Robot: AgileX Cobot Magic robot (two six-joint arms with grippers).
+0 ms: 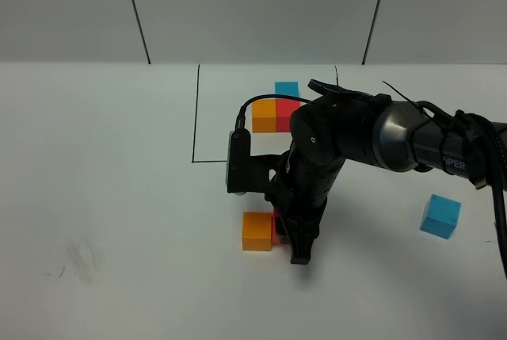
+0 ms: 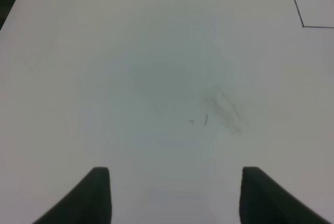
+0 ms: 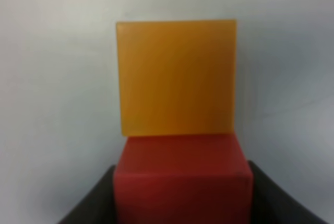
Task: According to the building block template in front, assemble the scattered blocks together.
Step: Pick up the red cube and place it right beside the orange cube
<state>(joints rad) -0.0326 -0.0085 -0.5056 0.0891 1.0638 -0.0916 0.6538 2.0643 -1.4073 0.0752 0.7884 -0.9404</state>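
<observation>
So the red block is the one in play right now. It sits near the middle of the surface, butted up against the right face of the loose orange block. The faces are touching, and the edges look pretty square from the right wrist view. The right gripper reaches across the middle, and its jaws look clamped on the red block's two free sides, one dark finger flush on each.

My read on why it's held like that: the template, on the far side inside its black outline, has orange on the left and red on the right. Pushing red onto orange's right side copies that row.

The template then has light blue on the far side of its red cube, which makes the L. The loose light blue block is way off to the right, well apart from the pair and lying a bit skewed. I'd guess that's the piece left to fetch, and it'd need to land on the far side of red.

The left gripper isn't in the overhead shot. Its own camera shows jaws parted with nothing between them, hanging over plain white surface with a faint scuff — probably just parked out of the way.
</observation>
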